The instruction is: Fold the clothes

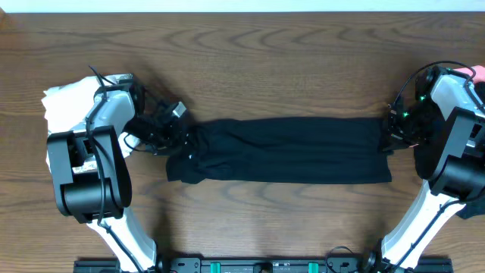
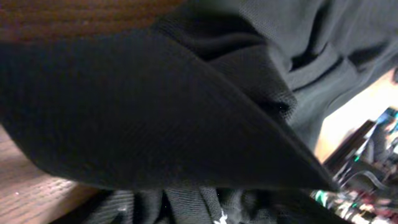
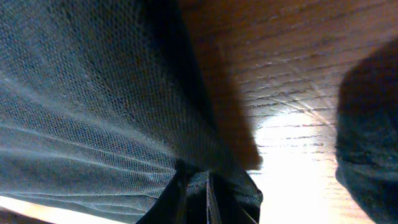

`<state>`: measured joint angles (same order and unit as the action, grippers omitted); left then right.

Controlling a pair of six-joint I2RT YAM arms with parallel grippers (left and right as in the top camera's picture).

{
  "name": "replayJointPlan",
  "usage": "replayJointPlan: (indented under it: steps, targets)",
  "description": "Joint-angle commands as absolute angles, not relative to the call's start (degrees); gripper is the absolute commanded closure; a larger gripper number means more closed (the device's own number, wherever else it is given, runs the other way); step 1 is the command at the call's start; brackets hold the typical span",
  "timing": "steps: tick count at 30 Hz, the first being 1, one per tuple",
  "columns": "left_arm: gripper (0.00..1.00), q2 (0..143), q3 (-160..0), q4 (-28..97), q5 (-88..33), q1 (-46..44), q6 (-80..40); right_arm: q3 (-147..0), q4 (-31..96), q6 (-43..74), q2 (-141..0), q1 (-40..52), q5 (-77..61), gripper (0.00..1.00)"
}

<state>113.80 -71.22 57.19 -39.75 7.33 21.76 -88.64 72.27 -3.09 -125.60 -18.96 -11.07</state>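
One black shirt point(image 1: 288, 148) lies as a long band across the wooden surface point(image 1: 288, 61), between my claws. The right claw point(image 1: 388, 140) pinches its end. The left claw point(image 1: 173, 129) is buried in cloth, so I cannot tell its grip. The shirt looks light and limp; I'd hold corners.

A brown wooden bench point(image 1: 265, 68) with wavy grain fills the overhead view. A thin pale strip point(image 1: 227, 4) runs along its far edge. At the middle of the near edge sits a dark rail point(image 1: 258, 266) with small green parts. The right wrist view shows bright glare on the wood.
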Motion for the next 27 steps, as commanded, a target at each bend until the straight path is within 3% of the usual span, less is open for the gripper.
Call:
replayJointPlan:
  steps: [1, 5, 11, 17, 27]
  targets:
    - [0.39, 112.8, -69.7, 57.0, -38.9, 7.2, 21.9, -87.9, 71.3, -2.2, -124.8, -19.4, -10.8, 0.88]
    - [0.36, 112.8, -68.6, 55.5, -38.0, 7.2, 21.7, -87.9, 71.3, -2.2, -124.8, -19.4, -10.8, 0.88]
    - [0.2, 112.9, -68.4, 54.5, -33.6, 7.2, 18.5, -87.9, 71.3, -2.2, -124.8, -19.4, -10.9, 0.88]
    - [0.19, 113.1, -68.4, 54.1, -33.6, 7.2, 16.9, -87.9, 71.3, -2.2, -124.8, -19.4, -11.0, 0.89]
    - [0.49, 113.1, -68.4, 54.1, -33.8, 3.8, 15.9, -87.9, 71.3, -2.2, -124.8, -19.4, -11.0, 0.88]
